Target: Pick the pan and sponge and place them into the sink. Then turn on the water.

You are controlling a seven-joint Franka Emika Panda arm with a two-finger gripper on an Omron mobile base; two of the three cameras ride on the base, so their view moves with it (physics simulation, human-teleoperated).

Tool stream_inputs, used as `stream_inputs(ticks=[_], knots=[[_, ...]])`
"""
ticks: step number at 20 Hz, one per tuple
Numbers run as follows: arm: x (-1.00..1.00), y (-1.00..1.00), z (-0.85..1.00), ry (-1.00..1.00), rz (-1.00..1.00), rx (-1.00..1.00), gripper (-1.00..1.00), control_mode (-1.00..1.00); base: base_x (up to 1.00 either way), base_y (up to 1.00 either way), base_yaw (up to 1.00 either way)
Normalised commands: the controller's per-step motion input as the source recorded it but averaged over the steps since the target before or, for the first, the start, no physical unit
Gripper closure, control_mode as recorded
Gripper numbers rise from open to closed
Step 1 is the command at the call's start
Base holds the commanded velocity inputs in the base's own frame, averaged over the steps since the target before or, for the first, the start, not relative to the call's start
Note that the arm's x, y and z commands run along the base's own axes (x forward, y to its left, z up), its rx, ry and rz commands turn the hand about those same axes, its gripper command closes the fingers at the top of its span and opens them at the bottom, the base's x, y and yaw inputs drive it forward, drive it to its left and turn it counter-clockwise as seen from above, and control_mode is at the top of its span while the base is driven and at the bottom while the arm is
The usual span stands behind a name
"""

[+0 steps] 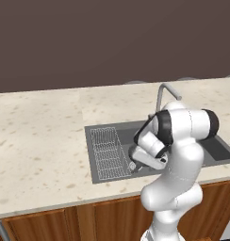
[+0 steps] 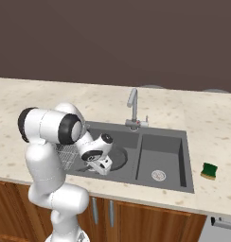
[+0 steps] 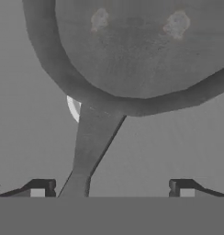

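The white arm with dark joints folds down over the dark grey rectangular double-basin sink (image 2: 164, 142), which is recessed in the speckled beige stone surface (image 1: 41, 141). Its two-finger gripper (image 3: 111, 187) points into the basin on the wire-rack side. In the hand view the two small dark fingers (image 3: 40, 187) stand wide apart, one near each lower corner, with nothing clamped between them. The round dark grey cast-iron pan (image 3: 132, 50) lies on the sink floor directly ahead of the fingers; its short handle runs down from the rim toward the finger on the left of that view and passes just beside it, and contact cannot be told. A pale curved sliver, apparently part of a round drain (image 3: 73, 108), shows beside the handle root, half covered by the pan rim. In the right base view the pan's dark rim (image 2: 119, 158) appears behind the gripper (image 2: 102, 166) in the same basin; the other basin holds only its round drain (image 2: 158, 175). The wire rack (image 1: 107, 153) lies along the far-left side of the sink in the left base view. The curved grey metal faucet (image 2: 133, 106) stands behind the divider. The small rectangular green-topped sponge with a yellow edge (image 2: 210, 170) rests on the surface just right of the sink, well apart from the gripper.
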Motion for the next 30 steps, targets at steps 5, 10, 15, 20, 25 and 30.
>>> stream_inputs(ticks=[5, 10, 15, 20, 25, 30], knots=[[-0.22, -0.04, 0.62, 0.00, -0.02, 0.01, -1.00, -1.00, 0.00, 0.00, 0.00], [-0.19, -0.10, 0.62, 0.00, -0.04, 0.00, -1.00, -1.00, 0.00, 0.00, 0.00], [-0.17, -0.14, 0.62, 0.00, -0.05, 0.01, -1.00, -1.00, 0.00, 0.00, 0.00], [-0.15, -0.18, 0.62, 0.01, -0.06, 0.01, -1.00, -1.00, 0.00, 0.00, 0.00], [-0.21, -0.31, 0.48, 0.04, -0.06, 0.03, -1.00, -1.00, 0.00, 0.00, 0.00], [-0.25, -0.36, 0.36, 0.05, -0.06, 0.02, -1.00, -1.00, 0.00, 0.00, 0.00]])
